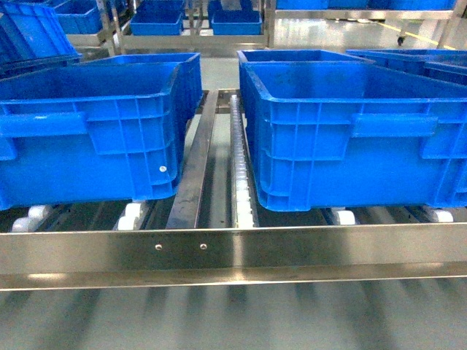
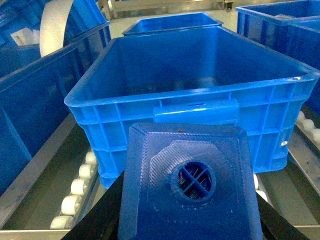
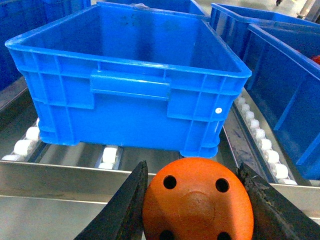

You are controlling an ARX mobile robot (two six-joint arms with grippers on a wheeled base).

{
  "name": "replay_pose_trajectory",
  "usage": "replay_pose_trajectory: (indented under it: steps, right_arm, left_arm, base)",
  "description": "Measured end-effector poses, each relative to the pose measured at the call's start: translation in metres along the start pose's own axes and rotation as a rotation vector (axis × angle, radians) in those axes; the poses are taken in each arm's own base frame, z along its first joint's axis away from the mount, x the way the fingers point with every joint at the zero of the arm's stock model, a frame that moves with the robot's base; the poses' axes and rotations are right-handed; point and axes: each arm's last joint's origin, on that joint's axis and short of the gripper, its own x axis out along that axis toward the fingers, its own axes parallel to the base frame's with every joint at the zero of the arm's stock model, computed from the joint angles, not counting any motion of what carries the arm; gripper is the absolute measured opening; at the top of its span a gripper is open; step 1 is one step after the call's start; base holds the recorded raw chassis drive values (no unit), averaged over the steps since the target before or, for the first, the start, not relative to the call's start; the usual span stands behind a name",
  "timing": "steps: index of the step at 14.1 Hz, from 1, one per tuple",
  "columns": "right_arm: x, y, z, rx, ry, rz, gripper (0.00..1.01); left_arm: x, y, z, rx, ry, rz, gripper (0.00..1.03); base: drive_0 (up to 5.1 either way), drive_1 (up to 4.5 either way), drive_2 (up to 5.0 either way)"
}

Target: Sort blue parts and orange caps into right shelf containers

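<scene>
Orange cap (image 3: 198, 202) clamped between right gripper (image 3: 197, 210) fingers, blue part (image 2: 190, 182) gripped by left gripper (image 2: 187, 220), crates ahead

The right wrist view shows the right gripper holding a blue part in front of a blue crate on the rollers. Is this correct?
Not quite. In the right wrist view the right gripper holds an orange cap with small holes in its top, not a blue part. The rest is right: a blue crate stands before it on the rollers.
</scene>
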Motion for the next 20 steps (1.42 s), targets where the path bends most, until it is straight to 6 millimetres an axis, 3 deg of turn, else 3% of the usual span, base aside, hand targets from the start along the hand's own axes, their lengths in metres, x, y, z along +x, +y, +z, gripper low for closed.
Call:
replay_pose_trajectory:
  steps: [4,6,8,10,12,14,15,16,18,19,20]
  right_arm:
    - [0.0,0.0,0.0,0.0,0.0,0.0,0.44]
    - [0.002,0.0,0.004,-0.003,-0.091,-0.021,0.44]
    - [0.016,0.002,0.017,0.022,-0.092,-0.004,0.44]
    - [0.05,0.002,0.054,0.047,-0.197,-0.002,0.44]
    - [0.106,0.003,0.095,0.047,-0.239,0.0,0.44]
    - [0.17,0.005,0.102,0.061,-0.165,0.0,0.72]
    - [0.169,0.006,0.096,0.09,-0.153,0.008,0.85]
    - [0.146,0.009,0.097,0.106,-0.204,0.023,0.98]
    - [0.079,0.016,0.099,0.111,-0.313,0.085,0.98]
    - [0.061,0.022,0.086,0.082,-0.309,0.112,0.98]
    - [0.052,0.027,0.06,0.032,-0.24,0.122,0.98]
  left_arm:
    - [0.0,0.0,0.0,0.0,0.0,0.0,0.44]
    - [0.0,0.0,0.0,0.0,0.0,0.0,0.44]
    - [0.0,0.0,0.0,0.0,0.0,0.0,0.44]
    - [0.0,0.0,0.0,0.0,0.0,0.0,0.44]
    - [0.0,0.0,0.0,0.0,0.0,0.0,0.44]
    - [0.0,0.0,0.0,0.0,0.0,0.0,0.44]
    - [0.0,0.0,0.0,0.0,-0.001,0.0,0.44]
    - [0.0,0.0,0.0,0.0,-0.002,0.0,0.44]
    - [0.0,-0.004,0.0,-0.029,0.096,0.087,0.44]
    - [0.003,-0.003,0.005,-0.056,0.119,0.173,0.44]
    - [0.013,-0.001,0.02,-0.084,0.07,0.204,0.44]
  base:
    - [0.0,0.0,0.0]
    - [0.0,0.0,0.0]
    - [0.0,0.0,0.0]
    - [0.0,0.0,0.0]
    - [0.0,0.0,0.0]
    - [0.0,0.0,0.0]
    - [0.0,0.0,0.0]
    - [0.0,0.0,0.0]
    - [0.0,0.0,0.0]
    - [0.0,0.0,0.0]
    - [0.0,0.0,0.0]
